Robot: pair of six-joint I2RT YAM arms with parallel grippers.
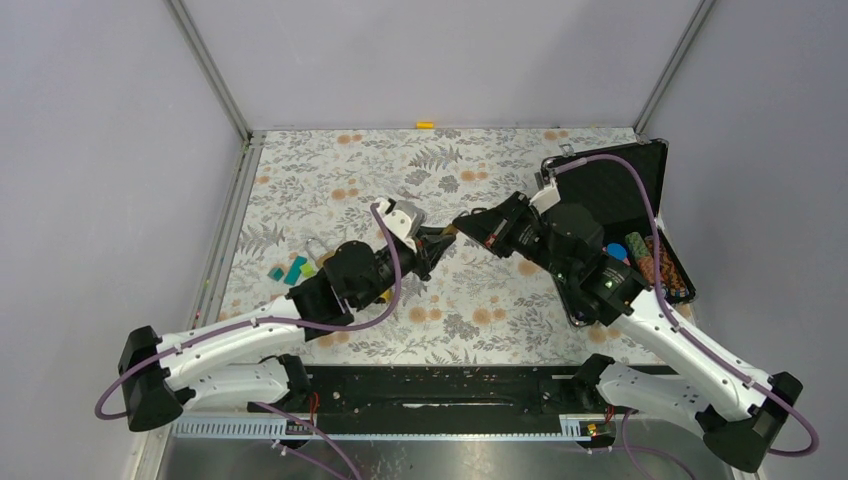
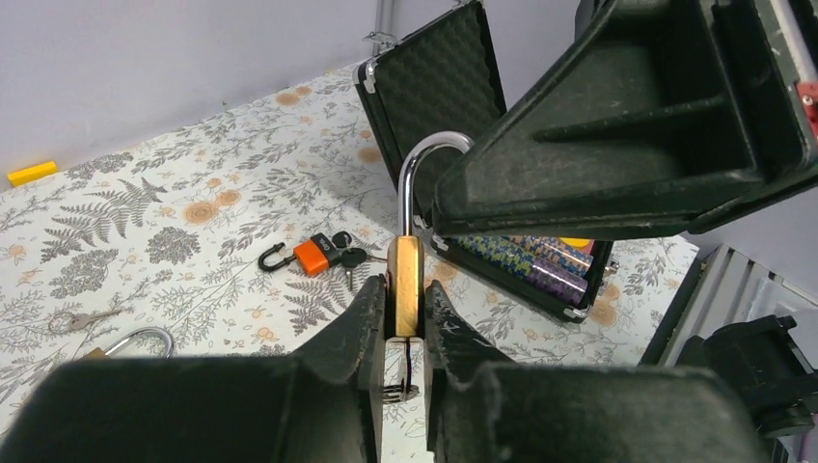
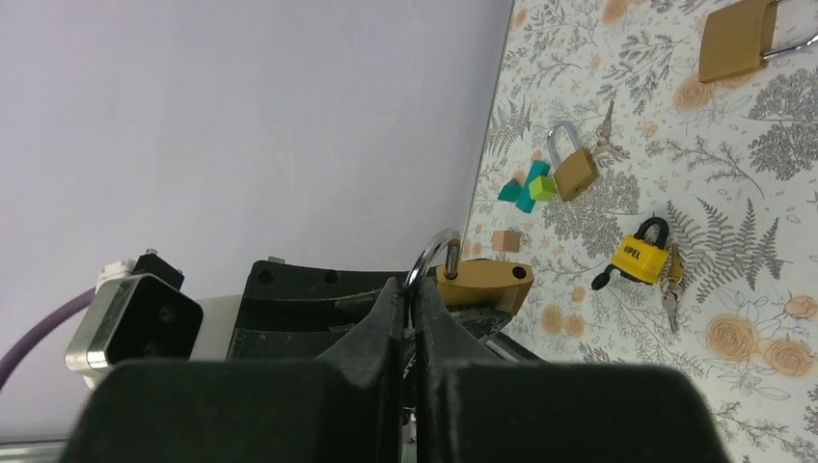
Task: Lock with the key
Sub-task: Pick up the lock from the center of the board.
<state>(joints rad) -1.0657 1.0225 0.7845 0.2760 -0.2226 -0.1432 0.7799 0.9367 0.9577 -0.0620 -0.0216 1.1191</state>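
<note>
A brass padlock [image 2: 406,265] with its silver shackle [image 2: 415,174] swung open hangs above the table between both arms. My left gripper [image 2: 404,289] is shut on the brass body, its fingertips flat against both sides. A silver key [image 2: 405,371] with a small ring hangs from the padlock's underside between those fingers. My right gripper [image 3: 413,287] is shut on the shackle [image 3: 429,253], just above the padlock's body [image 3: 482,285]. From overhead, the left gripper [image 1: 432,245] and the right gripper [image 1: 462,222] meet over the table's middle.
An open black case [image 1: 620,190] lies at the right with colourful items inside. An orange padlock with keys [image 2: 313,254], a yellow padlock [image 3: 641,253] and two more brass padlocks [image 3: 576,172] [image 3: 738,39] lie on the floral cloth. Small coloured blocks [image 1: 293,270] sit at the left.
</note>
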